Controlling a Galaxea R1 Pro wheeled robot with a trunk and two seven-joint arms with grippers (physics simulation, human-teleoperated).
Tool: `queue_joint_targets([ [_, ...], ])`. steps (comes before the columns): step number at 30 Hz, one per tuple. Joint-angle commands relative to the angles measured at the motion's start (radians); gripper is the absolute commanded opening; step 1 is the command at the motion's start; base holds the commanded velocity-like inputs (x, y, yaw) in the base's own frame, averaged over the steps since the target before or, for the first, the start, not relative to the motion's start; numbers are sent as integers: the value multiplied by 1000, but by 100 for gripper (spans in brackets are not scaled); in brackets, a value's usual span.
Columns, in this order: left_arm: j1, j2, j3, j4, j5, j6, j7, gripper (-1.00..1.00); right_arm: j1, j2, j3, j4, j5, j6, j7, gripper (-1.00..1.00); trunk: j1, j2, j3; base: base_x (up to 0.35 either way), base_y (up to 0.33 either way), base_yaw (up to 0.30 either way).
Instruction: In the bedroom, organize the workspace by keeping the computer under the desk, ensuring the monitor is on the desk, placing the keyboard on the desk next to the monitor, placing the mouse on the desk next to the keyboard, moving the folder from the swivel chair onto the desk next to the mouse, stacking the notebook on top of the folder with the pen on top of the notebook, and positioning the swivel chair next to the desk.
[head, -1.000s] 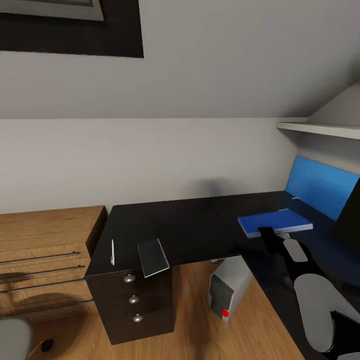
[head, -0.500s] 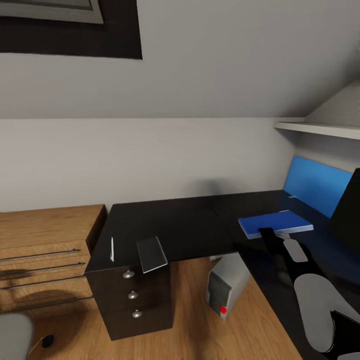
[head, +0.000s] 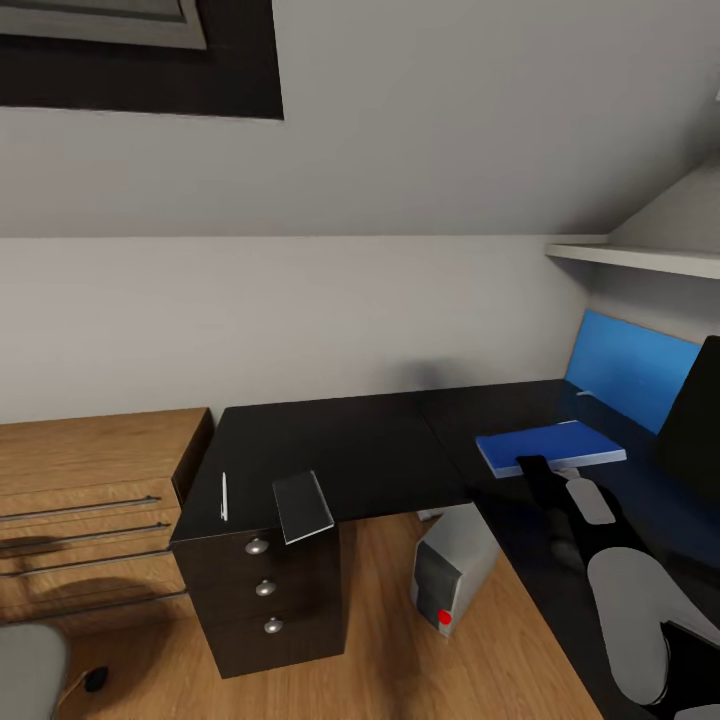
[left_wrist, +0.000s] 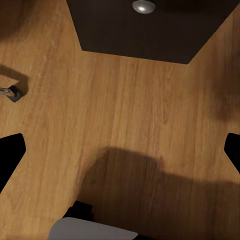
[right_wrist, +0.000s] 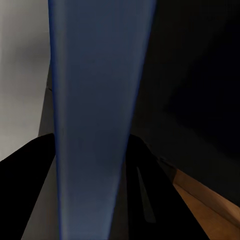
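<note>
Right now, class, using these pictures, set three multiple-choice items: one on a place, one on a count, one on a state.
1. The silver-grey tower computer stands:
A on the glossy black desk
B on the floor under the desk
C on a chair

2. Round silver knobs on the black drawer unit:
A three
B one
C five

3. The flat bright-blue folder is:
A on the floor
B standing upright
C gripped by the right end effector

Answers: 1 B, it sits on wood floor below the desk edge; 2 A, three show; 3 C, black fingers flank it in the right wrist view.
</note>
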Motion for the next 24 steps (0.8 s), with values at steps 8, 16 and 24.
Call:
queue_joint_targets([
  [8, 0, 1, -3, -2, 6, 3, 8, 100, -1, 1, -2, -3, -11, 7, -9, -100, 0, -1, -1, 0, 0, 0],
  [16, 0, 1, -3, -2, 6, 3, 8, 100, -1, 2, -2, -5, -54, 16, -10, -100, 0, -1, -1, 0, 0, 0],
  [24, 0, 1, -3, -2, 5, 3, 8, 100, -1, -1, 3, -8, -206, 25, -9, -100, 0, -1, -1, 0, 0, 0],
])
